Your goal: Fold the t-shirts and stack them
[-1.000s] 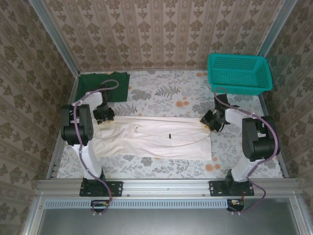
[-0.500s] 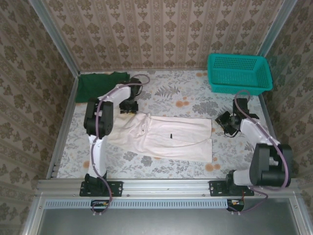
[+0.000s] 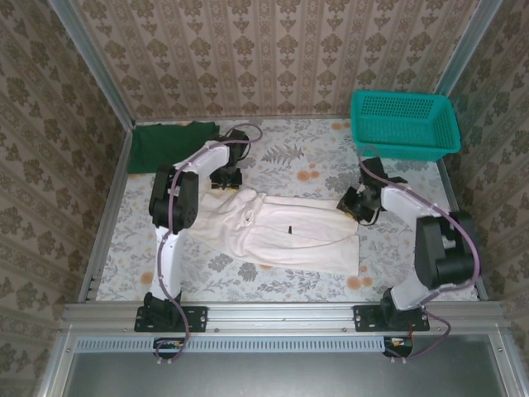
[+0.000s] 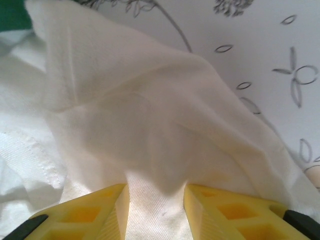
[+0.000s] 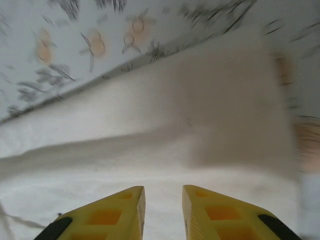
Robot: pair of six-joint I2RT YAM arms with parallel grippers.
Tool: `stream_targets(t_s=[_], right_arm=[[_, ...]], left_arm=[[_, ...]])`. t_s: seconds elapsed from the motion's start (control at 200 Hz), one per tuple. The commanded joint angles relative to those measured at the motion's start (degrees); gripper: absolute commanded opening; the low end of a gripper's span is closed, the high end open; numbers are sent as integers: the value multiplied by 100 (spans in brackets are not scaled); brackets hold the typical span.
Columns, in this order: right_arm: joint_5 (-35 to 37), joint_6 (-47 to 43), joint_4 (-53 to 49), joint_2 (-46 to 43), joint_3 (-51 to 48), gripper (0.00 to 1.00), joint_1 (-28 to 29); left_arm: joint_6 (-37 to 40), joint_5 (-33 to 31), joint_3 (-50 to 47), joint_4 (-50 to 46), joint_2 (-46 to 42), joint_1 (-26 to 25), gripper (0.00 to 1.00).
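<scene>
Here's the off-white soft cloth t-shirt stretched across the middle of the floral-printed tabletop, running from 9 o'clock over to 3 o'clock, its small dark tag mark facing up near the centre. The left pincer is at the shirt's 10 o'clock end, and the left wrist view leaves no doubt: the yellow fingers are part open over the pale fabric, which rises in a crumpled peak off the tabletop. Over at the 3 o'clock end, the right pincer sits at the shirt's far corner; its fingers show a narrow gap with cloth below, but that view is blurred, so I cannot tell whether it is grasping. The dark green cloth t-shirt lies in the 10 o'clock corner, and the teal plastic mesh basket stands at 2 o'clock.
</scene>
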Motion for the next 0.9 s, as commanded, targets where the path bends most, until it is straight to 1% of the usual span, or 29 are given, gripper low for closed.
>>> stream_targets(t_s=[0.0, 0.095, 0.155, 0.245, 0.3, 0.4, 0.5, 0.515, 0.54, 0.735, 0.805, 0.895], right_arm=[[138, 144, -132, 402, 229, 25, 60], [181, 194, -99, 748, 325, 25, 172], [202, 239, -142, 841, 317, 23, 219], [448, 578, -205, 626, 125, 20, 269], [532, 722, -498, 458, -10, 19, 275], [446, 905, -621, 143, -454, 19, 290], [349, 1079, -636, -257, -915, 19, 298], [330, 1099, -629, -304, -971, 19, 297], [292, 1114, -634, -378, -1060, 19, 303], [132, 1195, -781, -762, -1506, 19, 552], [-2, 1333, -734, -914, -1678, 20, 722], [-100, 1514, -818, -1051, -1821, 20, 973]], left_arm=[[-155, -42, -239, -282, 36, 136, 42], [-196, -52, -283, -296, 73, 146, 41], [-209, 5, -300, -242, 94, 144, 41], [-218, 111, -178, -225, 214, 107, 40], [-214, 175, 7, -258, 335, 63, 40], [-196, 241, 455, -292, 610, -75, 40], [-237, 471, 1159, -307, 1024, -110, 39], [-239, 524, 1289, -311, 1107, -271, 39], [-252, 590, 1542, -328, 1231, -322, 39], [-335, 1137, 4026, -393, 2618, -654, 37], [-423, 1469, 4654, -2, 2966, -746, 37], [-714, 1776, 4750, 988, 3125, -860, 38]])
